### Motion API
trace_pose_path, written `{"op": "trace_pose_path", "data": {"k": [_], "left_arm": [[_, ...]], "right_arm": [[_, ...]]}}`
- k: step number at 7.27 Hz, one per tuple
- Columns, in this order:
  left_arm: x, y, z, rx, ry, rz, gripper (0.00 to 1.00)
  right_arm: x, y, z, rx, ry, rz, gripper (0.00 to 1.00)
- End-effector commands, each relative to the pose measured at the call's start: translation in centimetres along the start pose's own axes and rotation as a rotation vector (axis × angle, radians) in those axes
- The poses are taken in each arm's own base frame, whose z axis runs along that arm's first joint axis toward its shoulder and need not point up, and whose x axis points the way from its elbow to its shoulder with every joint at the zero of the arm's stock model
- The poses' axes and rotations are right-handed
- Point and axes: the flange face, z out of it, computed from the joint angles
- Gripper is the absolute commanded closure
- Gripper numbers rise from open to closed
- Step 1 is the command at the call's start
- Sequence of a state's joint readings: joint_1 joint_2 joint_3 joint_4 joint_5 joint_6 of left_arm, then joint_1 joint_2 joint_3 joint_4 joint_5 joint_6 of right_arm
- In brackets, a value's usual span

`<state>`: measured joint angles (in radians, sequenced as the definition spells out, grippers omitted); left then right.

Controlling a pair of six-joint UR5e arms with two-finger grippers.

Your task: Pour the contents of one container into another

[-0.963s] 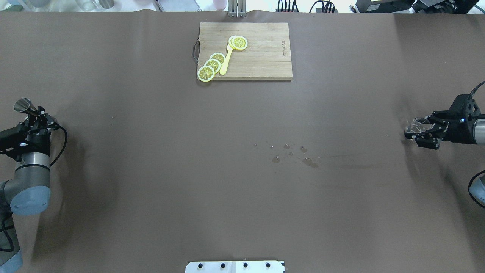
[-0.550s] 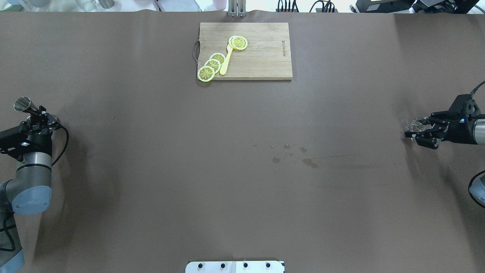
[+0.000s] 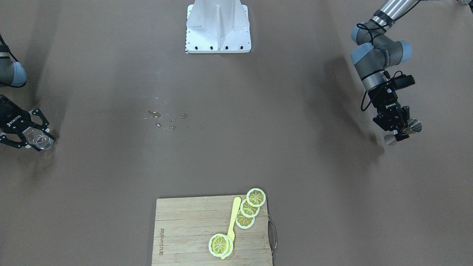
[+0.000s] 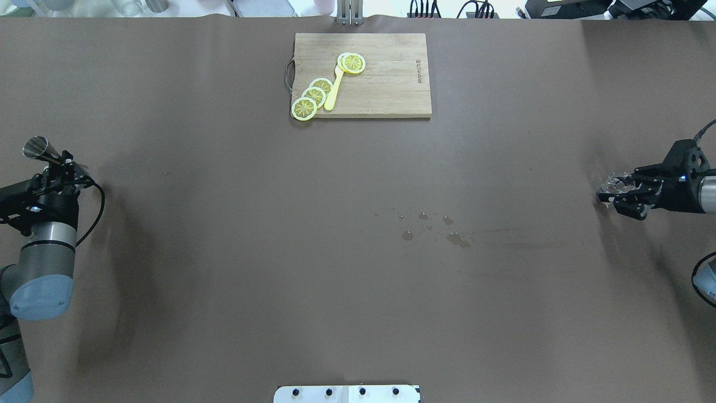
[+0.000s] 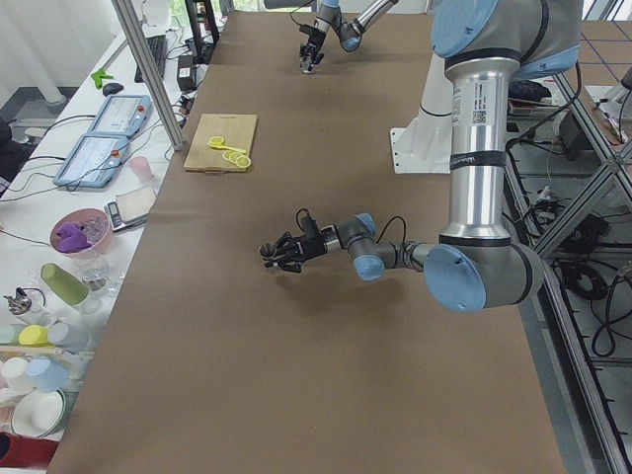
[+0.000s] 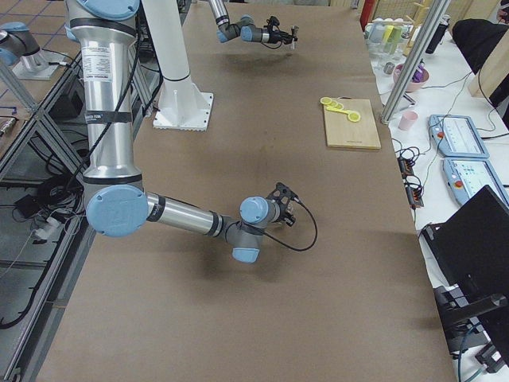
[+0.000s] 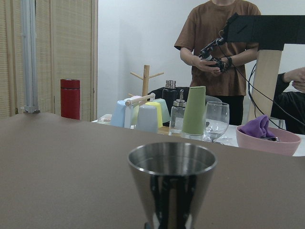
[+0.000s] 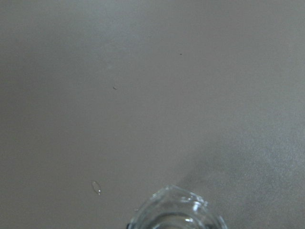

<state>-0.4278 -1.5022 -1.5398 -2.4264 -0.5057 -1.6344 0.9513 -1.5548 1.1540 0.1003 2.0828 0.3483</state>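
between its own fingers, the left end effector (image 4: pixel 62 165) is clamped on the waist of a steel jigger (image 4: pixel 34 149), which is tilted with one cone pointing away from the wrist. the right end effector (image 4: pixel 613 193), at the opposite edge of the bench (image 4: pixel 224 268), is closed on a clear glass (image 3: pixel 37 139). roughly midway between the two, nearer the right one, water drops (image 4: pixel 433 226) spot the surface. well beyond both lies a cutting board (image 4: pixel 391 84) with lemon slices (image 4: pixel 315 95).

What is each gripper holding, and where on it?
The left gripper holds the metal jigger at its narrow waist, between the two cones. The right gripper holds the clear glass across its sides.
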Motion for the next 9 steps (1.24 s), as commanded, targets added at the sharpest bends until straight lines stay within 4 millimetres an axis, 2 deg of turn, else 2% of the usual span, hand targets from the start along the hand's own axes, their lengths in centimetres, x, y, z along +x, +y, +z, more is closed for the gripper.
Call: {"op": "trace_pose_path", "data": {"k": [1, 2, 3, 4, 5, 7, 8, 9], "left_arm": [[2.0, -3.3, -2.0, -0.004, 0.040, -0.004, 1.00], [2.7, -3.9, -2.4, -0.004, 0.051, -0.007, 1.00], [3.9, -4.7, -3.1, -0.012, 0.070, -0.033, 1.00], [5.1, -5.4, -4.2, -0.021, 0.094, -0.042, 1.00], [6.7, -5.3, -5.9, -0.044, 0.131, -0.012, 1.00], [9.4, -5.2, -8.9, -0.081, 0.197, 0.023, 1.00], [11.3, -5.3, -10.1, -0.085, 0.237, 0.134, 1.00], [12.7, -5.5, -10.9, -0.140, 0.281, 0.178, 1.00]], "right_arm": [[-0.1, 0.1, -0.4, 0.017, -0.005, -0.038, 1.00], [-0.2, -0.2, -0.5, 0.037, -0.004, -0.142, 1.00], [-0.5, -1.1, -0.3, 0.044, -0.012, -0.148, 1.00], [-0.8, -2.9, 0.3, 0.047, -0.026, -0.149, 1.00], [-1.6, -5.4, 0.9, 0.035, -0.043, -0.145, 1.00], [-4.8, -14.0, 1.5, -0.010, -0.071, -0.128, 1.00], [-6.4, -17.7, 3.0, -0.007, -0.092, -0.149, 1.00], [-8.2, -19.9, 4.4, 0.003, -0.129, -0.171, 1.00]]}}
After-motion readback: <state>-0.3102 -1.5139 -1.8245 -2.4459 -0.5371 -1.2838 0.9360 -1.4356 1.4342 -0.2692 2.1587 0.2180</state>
